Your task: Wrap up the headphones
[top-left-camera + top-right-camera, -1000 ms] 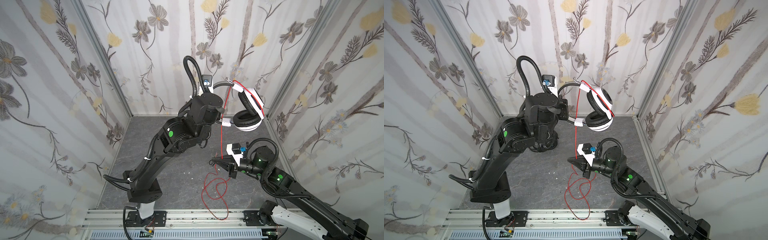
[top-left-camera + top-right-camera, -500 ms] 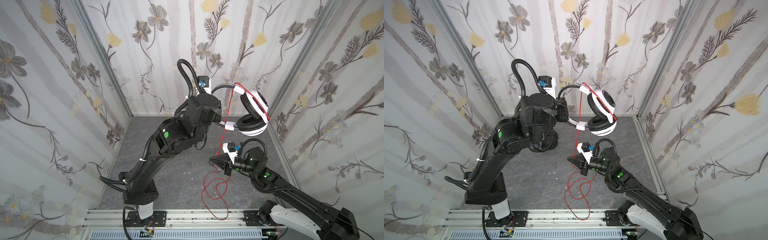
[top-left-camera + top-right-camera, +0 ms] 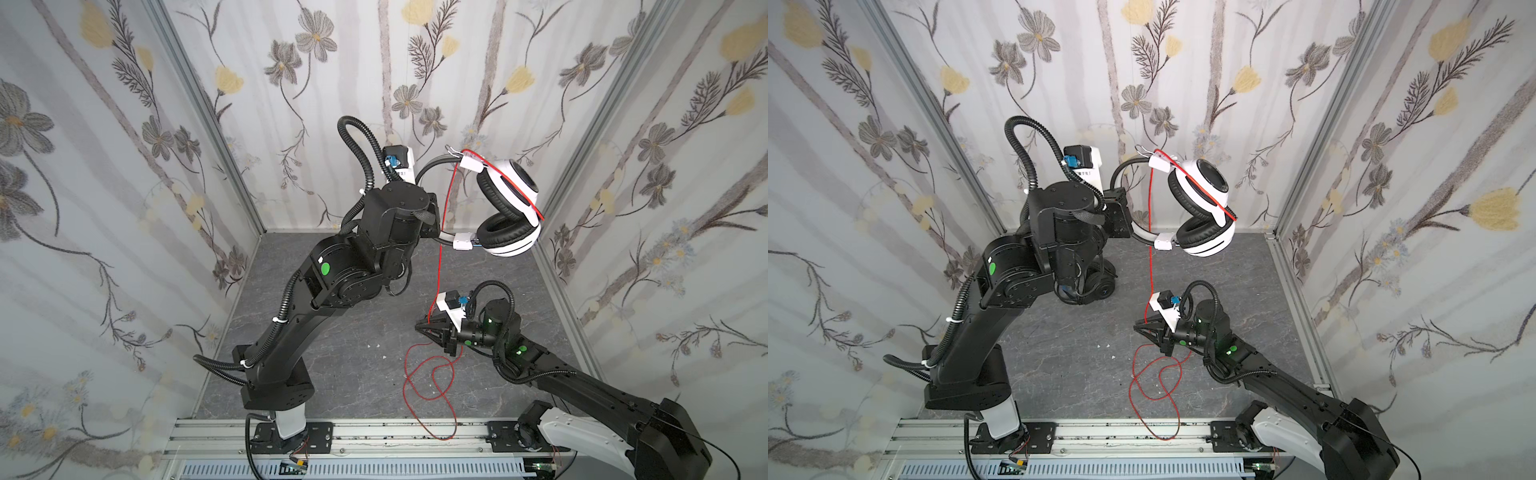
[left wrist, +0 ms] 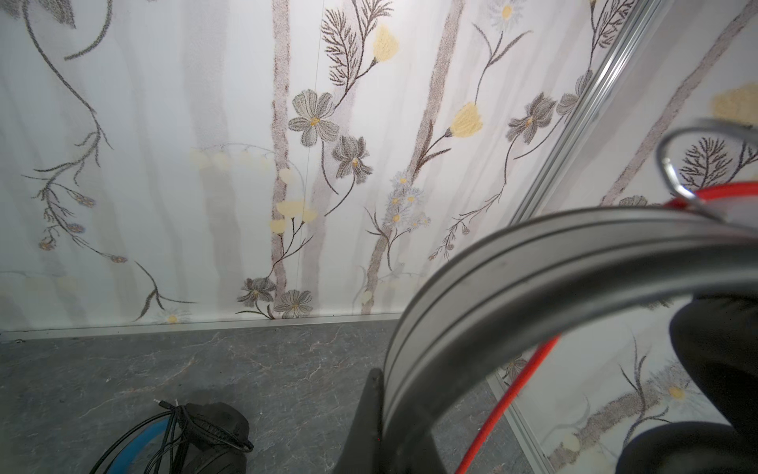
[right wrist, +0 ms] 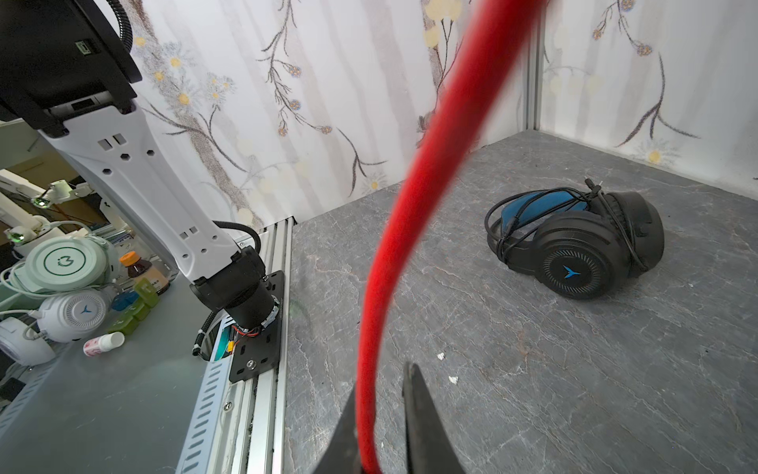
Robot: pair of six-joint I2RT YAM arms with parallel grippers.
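The white headphones (image 3: pixel 509 195) (image 3: pixel 1204 199) with black earpads hang in the air near the back right corner. My left gripper (image 3: pixel 435 226) (image 3: pixel 1126 216) (image 4: pixel 389 394) is shut on their grey headband (image 4: pixel 512 262). Their red cable (image 3: pixel 437 270) (image 3: pixel 1150 270) (image 5: pixel 410 205) crosses the upper earcup, drops straight down and ends in loose loops (image 3: pixel 428 374) on the floor. My right gripper (image 3: pixel 422 328) (image 3: pixel 1138 328) (image 5: pixel 381 381) stands low with the cable between its slightly parted fingers, a gap beside one. The black headphones (image 5: pixel 582 250) (image 4: pixel 197 435) (image 3: pixel 1096 282) lie on the floor under the left arm, cable wound round them.
Flowered walls (image 3: pixel 124 208) close in the grey marbled floor (image 3: pixel 353 353) on three sides. An aluminium rail (image 3: pixel 374 432) with both arm bases runs along the front. Outside the cell, a table (image 5: pixel 102 390) holds other headsets and bottles.
The left arm has carried the white headphones a little up and to the right. The right gripper has shifted slightly left along the cable, and its fingers have parted a little.
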